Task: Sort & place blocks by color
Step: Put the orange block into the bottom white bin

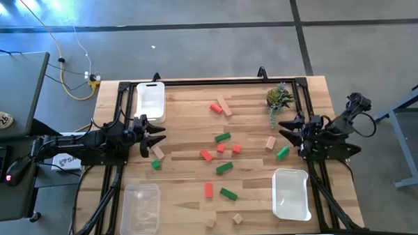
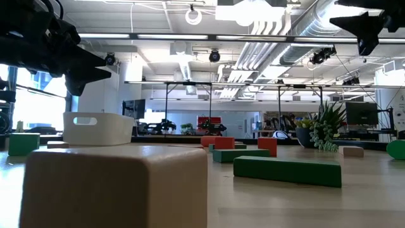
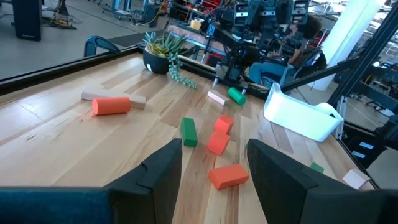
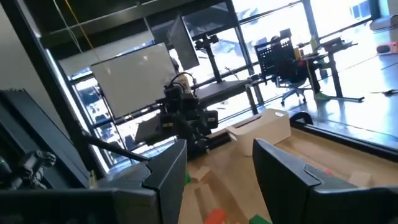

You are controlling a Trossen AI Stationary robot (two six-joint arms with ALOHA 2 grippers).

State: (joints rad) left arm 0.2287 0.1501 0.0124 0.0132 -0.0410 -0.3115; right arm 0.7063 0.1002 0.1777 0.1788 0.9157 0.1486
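Observation:
Several small red, green and tan blocks lie flat and scattered on the wooden table [image 1: 191,202]. Among them are a red one [image 1: 207,155], a green one [image 1: 224,168] and a tan one [image 1: 270,142]. My left gripper [image 1: 159,134] hangs at the table's left side, open and level, pointing toward the middle. A tan block [image 1: 158,153] and a green block [image 1: 155,163] lie just near of it. My right gripper [image 1: 282,129] hangs open at the right side, raised above the table. A green block [image 1: 283,152] lies below and near of it. In the wrist views, both grippers [image 3: 214,155] [image 4: 217,162] have nothing between their fingers.
A white tray [image 1: 150,98] stands at the far left, a clear tray [image 1: 140,209] at the near left and a white tray [image 1: 291,193] at the near right. A small potted plant [image 1: 278,97] stands at the far right, just beyond my right gripper.

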